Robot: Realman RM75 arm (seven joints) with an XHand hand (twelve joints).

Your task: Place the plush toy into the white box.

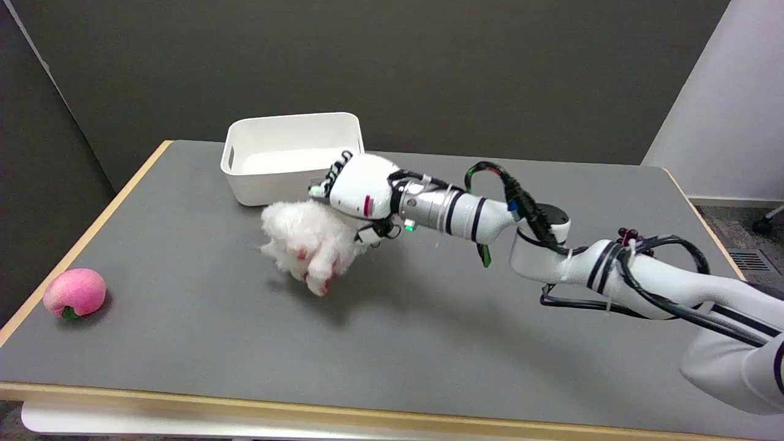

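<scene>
Your right hand [355, 187] has the white plush toy [309, 242] in its grasp: the fingers are buried in the fluff, so you cannot see how tightly they close, but the toy hangs from the hand with a shadow on the table beneath it, which suggests it is lifted clear. The toy sits just in front of the white box [293, 156], close to the box's near wall and a little below its rim in the picture. Its red-marked paws dangle toward you.

So the pick looks done and the carry is under way. What is left is the last stretch: bring the toy up over the near wall of the box, get it above the open inside, and let go. The box looks empty, with nothing in it that you can see.

The near wall of the box is the one thing in your path; judging from here, the drooping fluff could brush or catch the rim if you go across too low, and the box is light enough that a nudge may slide it. A pink plush peach [74, 293] lies well away from the box, near the gray table's [429, 343] left edge, and is no obstacle.
</scene>
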